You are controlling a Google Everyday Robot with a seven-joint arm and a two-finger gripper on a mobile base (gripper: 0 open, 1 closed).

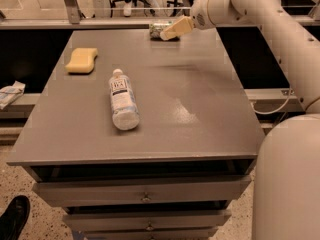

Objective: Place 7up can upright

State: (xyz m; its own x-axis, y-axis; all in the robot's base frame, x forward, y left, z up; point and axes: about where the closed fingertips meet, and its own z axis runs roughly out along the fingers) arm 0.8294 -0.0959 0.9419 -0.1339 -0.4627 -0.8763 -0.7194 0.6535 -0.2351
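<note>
The 7up can [156,29] lies on its side at the far edge of the grey table [200,109], pale with green print. My gripper [166,33] hangs well above the table, in front of the can's right end in view, and covers part of it. I cannot make out whether it touches the can. The white arm [260,9] reaches in from the upper right.
A clear plastic bottle with a white cap [122,100] lies on its side left of the table's centre. A yellow sponge [81,60] sits at the back left. Drawers [145,194] run under the front edge. Part of my white arm [287,184] fills the lower right, and a black shoe [12,219] shows at the lower left.
</note>
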